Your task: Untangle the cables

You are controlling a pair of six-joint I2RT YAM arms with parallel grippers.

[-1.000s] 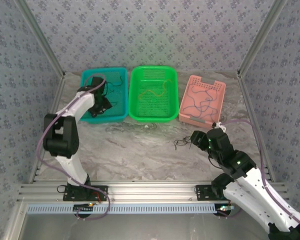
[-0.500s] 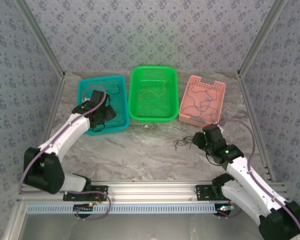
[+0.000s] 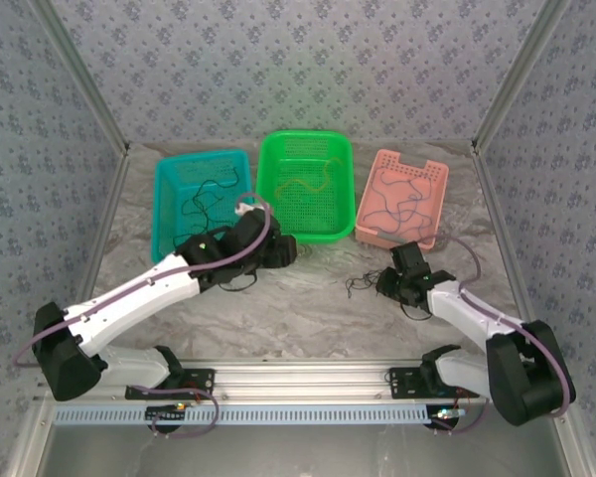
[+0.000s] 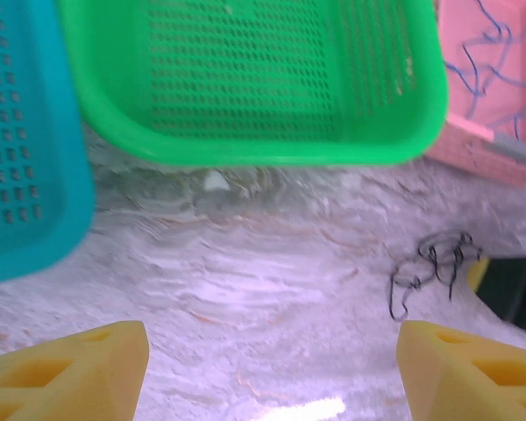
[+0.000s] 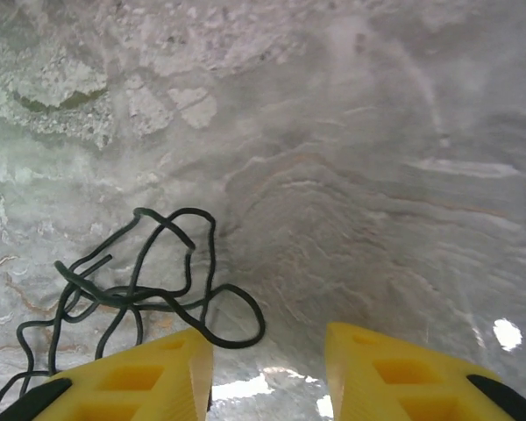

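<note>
A small tangle of black cables lies on the marble table in front of the pink basket. My right gripper hovers low just to its right. In the right wrist view the tangle sits ahead and left, one loop reaching the left fingertip. The right gripper is open with nothing between its fingers. My left gripper is in front of the green basket. In the left wrist view it stands wide open over bare table, with the tangle ahead to the right.
Three baskets line the back: teal holding a black cable, green holding a yellow-orange cable, pink holding blue and dark cables. Bare marble and the black tangle lie between the grippers.
My left arm swung out of the teal basket rightward to the front of the green basket. My right gripper came down beside the black tangle and its jaws narrowed.
</note>
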